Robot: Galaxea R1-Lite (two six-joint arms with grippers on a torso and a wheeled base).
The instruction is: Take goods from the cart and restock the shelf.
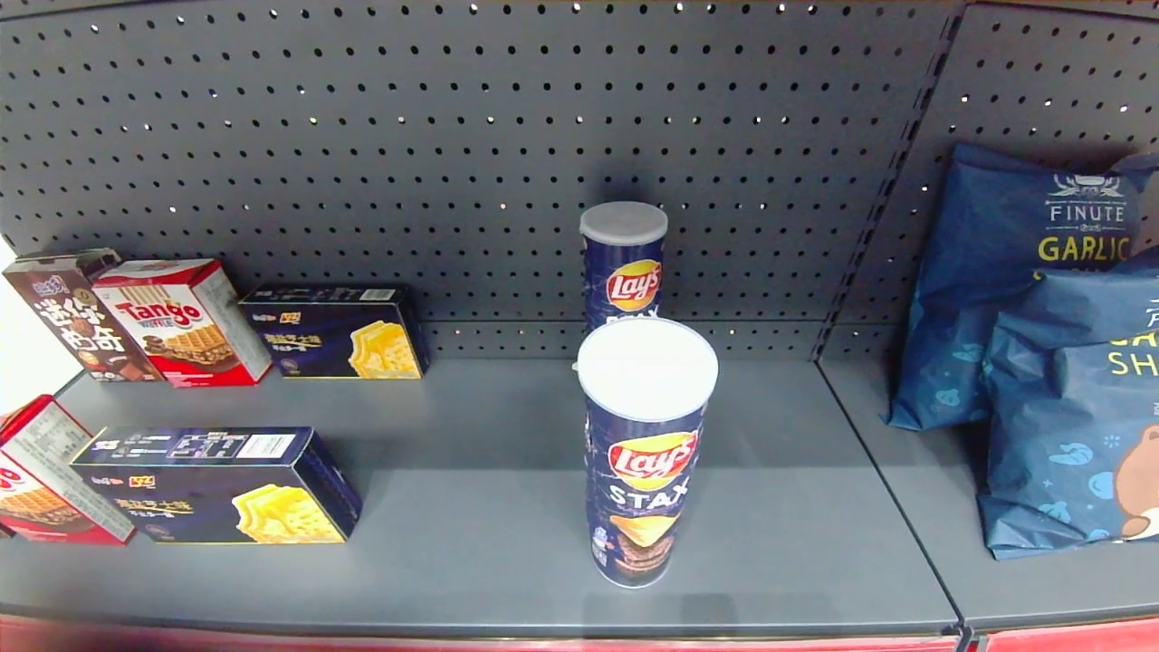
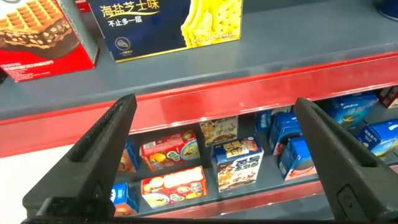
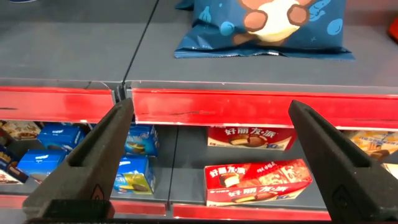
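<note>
Two tall dark-blue chip cans stand upright on the grey shelf [image 1: 471, 507], one near the front [image 1: 645, 453] and one behind it by the pegboard [image 1: 623, 263]. My left gripper [image 2: 211, 155] is open with nothing between its fingers, hanging in front of the shelf's red front edge [image 2: 205, 99], below a dark-blue cracker box [image 2: 168, 25]. My right gripper [image 3: 217, 158] is also open and holds nothing, in front of the red edge [image 3: 249, 106] beneath a blue snack bag [image 3: 267, 25].
Cracker and wafer boxes [image 1: 217, 484] [image 1: 186, 321] sit on the shelf's left side. Blue snack bags [image 1: 1023, 281] lean at the right. Lower shelves hold boxed snacks [image 2: 174, 168] [image 3: 258, 177]. Bare shelf lies on both sides of the cans.
</note>
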